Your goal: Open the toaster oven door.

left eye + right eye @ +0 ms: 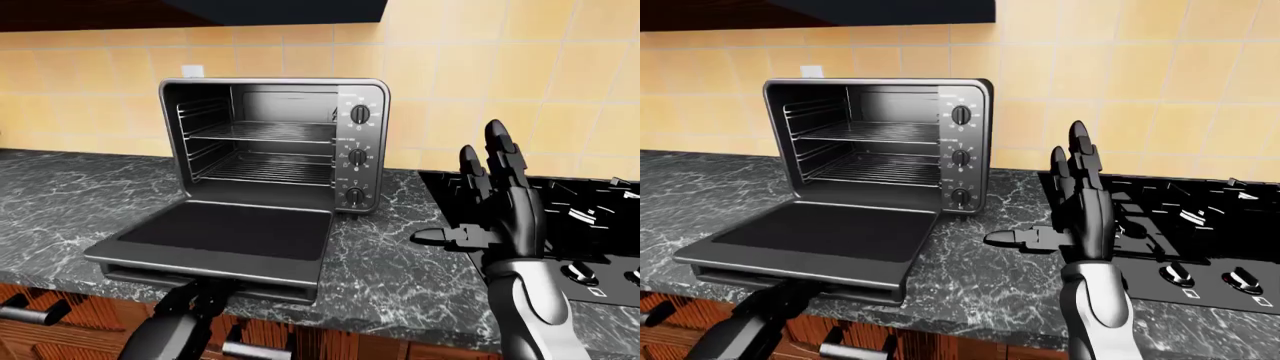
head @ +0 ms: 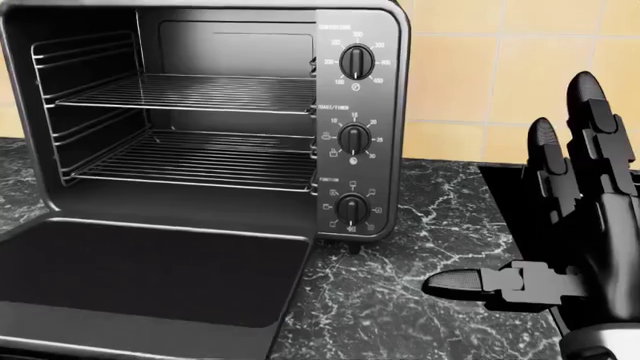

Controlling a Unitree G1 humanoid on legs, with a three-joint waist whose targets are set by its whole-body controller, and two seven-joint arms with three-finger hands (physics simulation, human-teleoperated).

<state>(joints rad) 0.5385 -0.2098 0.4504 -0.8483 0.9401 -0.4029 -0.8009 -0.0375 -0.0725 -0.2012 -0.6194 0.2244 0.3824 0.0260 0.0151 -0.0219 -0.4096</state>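
Observation:
The toaster oven (image 1: 355, 90) stands on the dark marble counter (image 1: 60, 202) against the tiled wall. Its door (image 1: 225, 232) lies folded down flat toward the counter's near edge, and two wire racks (image 1: 265, 133) show inside. Three dials (image 2: 354, 139) run down its right panel. My left hand (image 1: 200, 291) is at the bottom of the left-eye view, its fingers reaching up to the door's front edge. Their grip is hidden under the lip. My right hand (image 1: 470, 196) is raised to the right of the oven, fingers spread, touching nothing.
A black cooktop (image 1: 590, 217) with knobs (image 1: 580, 274) is set in the counter at the right, behind my right hand. Wooden drawers with bar handles (image 1: 30, 311) run below the counter edge. A dark hood (image 1: 280, 9) hangs above the oven.

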